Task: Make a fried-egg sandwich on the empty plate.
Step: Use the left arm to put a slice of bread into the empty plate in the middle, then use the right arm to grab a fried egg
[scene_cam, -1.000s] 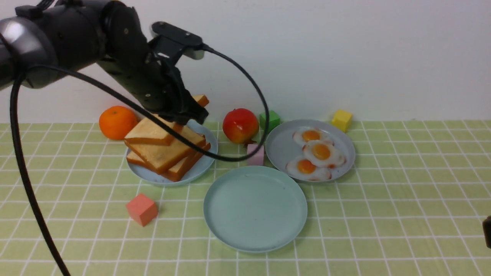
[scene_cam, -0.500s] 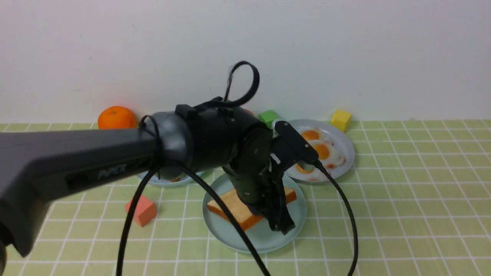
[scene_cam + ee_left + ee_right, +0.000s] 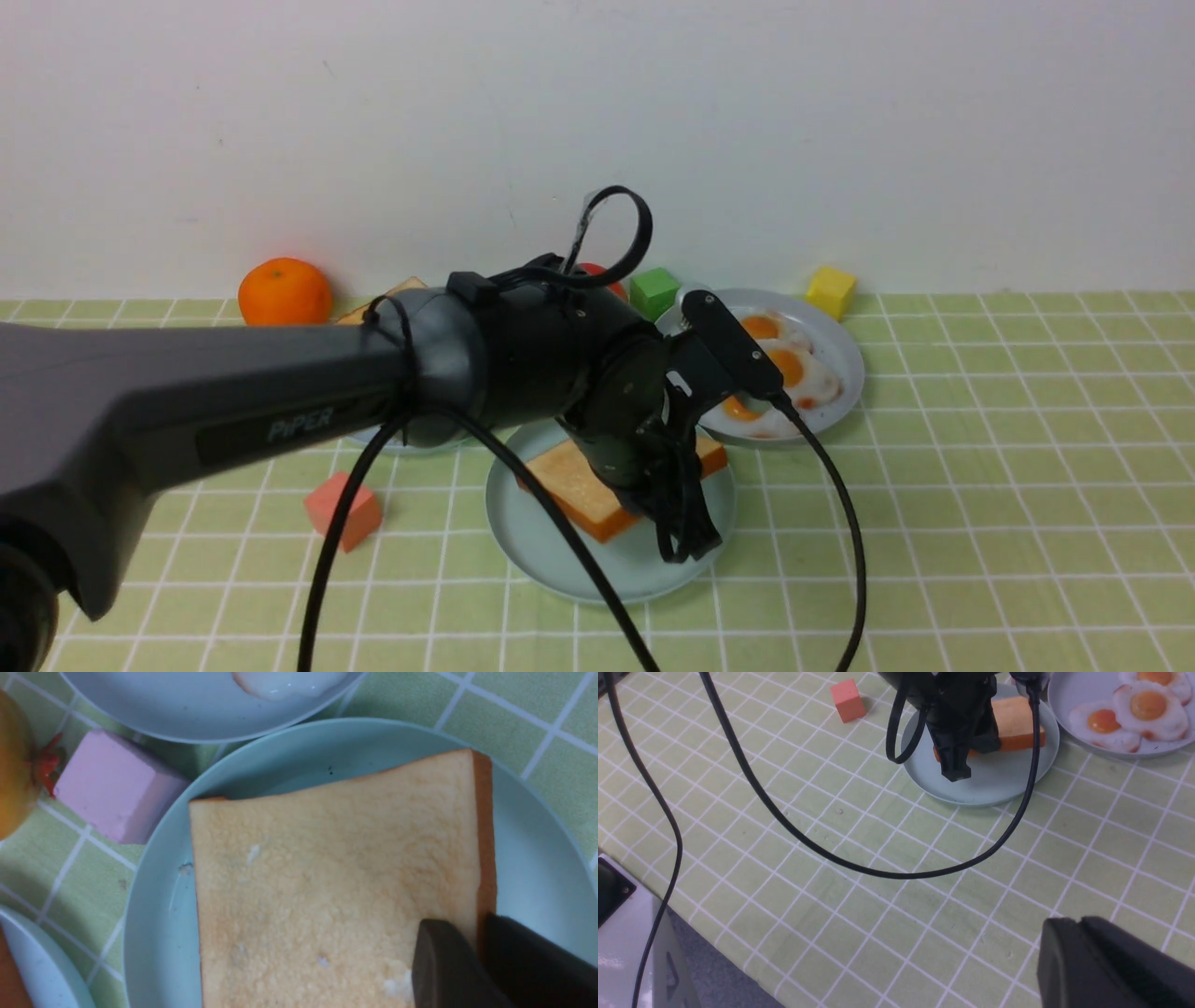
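Logging front view: my left pincer (image 3: pixel 686 537) points down over the mint plate (image 3: pixel 532 546), which lies mid-table (image 3: pixel 980 523). One toast slice (image 3: pixel 569 481) lies on this plate. Just behind, toward the table's back edge, the egg plate (image 3: pixel 845 359) carries three fried eggs (image 3: pixel 789 369).

Left wrist view: the toast slice (image 3: pixel 327 882) lies golden face up and covers most of the mint plate (image 3: pixel 528 858). My fingers (image 3: pixel 448 970) straddle one crust edge, one over the face, the other outside the crust. Clamped or let go: cannot tell. A pink block (image 3: pixel 112 793) sits just beside the rim.

Right wrist view: my right pincer (image 3: pixel 1078 933) hangs over the checked cloth, well apart from the mint plate (image 3: pixel 994 784). Its jaws are pressed together with nothing between them.
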You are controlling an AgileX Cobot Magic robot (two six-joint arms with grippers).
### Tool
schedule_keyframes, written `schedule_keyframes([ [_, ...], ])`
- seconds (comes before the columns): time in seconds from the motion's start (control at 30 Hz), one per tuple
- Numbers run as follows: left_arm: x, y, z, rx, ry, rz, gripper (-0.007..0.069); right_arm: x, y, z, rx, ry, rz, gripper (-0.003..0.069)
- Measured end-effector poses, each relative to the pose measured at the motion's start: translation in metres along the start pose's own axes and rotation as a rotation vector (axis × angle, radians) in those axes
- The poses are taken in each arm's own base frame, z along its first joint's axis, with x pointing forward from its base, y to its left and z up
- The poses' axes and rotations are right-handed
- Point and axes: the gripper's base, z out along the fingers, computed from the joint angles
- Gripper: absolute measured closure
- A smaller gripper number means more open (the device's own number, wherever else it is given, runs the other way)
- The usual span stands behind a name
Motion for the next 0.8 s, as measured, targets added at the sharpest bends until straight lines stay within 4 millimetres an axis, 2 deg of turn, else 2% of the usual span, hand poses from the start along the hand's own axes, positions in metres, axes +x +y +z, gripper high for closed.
schedule_keyframes([
  [0.1, 0.000, 0.000, 0.000, -0.001, -0.005, -0.022, 0.0345, 0.000, 0.000, 0.000, 0.001, 0.000, 0.000, 0.0592],
  [0.27, 0.000, 0.001, -0.003, -0.001, 0.005, -0.098, 0.0230, 0.000, -0.001, 0.000, 0.007, 0.003, 0.037, 0.0569],
  [0.4, -0.001, 0.002, -0.020, -0.002, 0.027, -0.148, 0.0228, -0.001, -0.002, 0.002, 0.015, 0.006, 0.101, 0.0548],
  [0.43, -0.006, 0.004, -0.039, -0.007, 0.011, -0.173, 0.0251, -0.003, -0.005, 0.005, 0.022, 0.014, 0.123, 0.0538],
  [0.5, -0.012, 0.005, -0.063, -0.010, -0.023, -0.199, 0.0305, -0.006, -0.009, 0.013, 0.024, 0.033, 0.154, 0.0522],
  [0.53, -0.017, 0.007, -0.091, -0.013, -0.080, -0.232, 0.0352, -0.010, -0.014, 0.021, 0.027, 0.052, 0.175, 0.0507],
  [0.57, -0.018, 0.008, -0.095, -0.014, -0.091, -0.235, 0.0373, -0.011, -0.015, 0.023, 0.027, 0.057, 0.177, 0.0507],
  [0.6, -0.021, 0.009, -0.127, -0.006, -0.158, -0.269, 0.0455, -0.016, -0.022, 0.038, 0.030, 0.095, 0.205, 0.0488],
  [0.63, -0.022, 0.009, -0.137, -0.003, -0.178, -0.281, 0.0468, -0.017, -0.024, 0.040, 0.032, 0.097, 0.210, 0.0483],
  [0.67, -0.021, 0.010, -0.169, 0.002, -0.239, -0.308, 0.0568, -0.022, -0.033, 0.058, 0.040, 0.130, 0.238, 0.0466],
  [0.7, -0.021, 0.011, -0.177, 0.001, -0.257, -0.311, 0.0589, -0.024, -0.036, 0.063, 0.043, 0.137, 0.246, 0.0459],
  [0.73, -0.015, 0.011, -0.210, 0.000, -0.312, -0.326, 0.0638, -0.030, -0.047, 0.082, 0.055, 0.164, 0.273, 0.0440],
  [0.8, -0.002, 0.009, -0.238, 0.003, -0.364, -0.338, 0.0638, -0.037, -0.060, 0.108, 0.069, 0.202, 0.304, 0.0422],
])
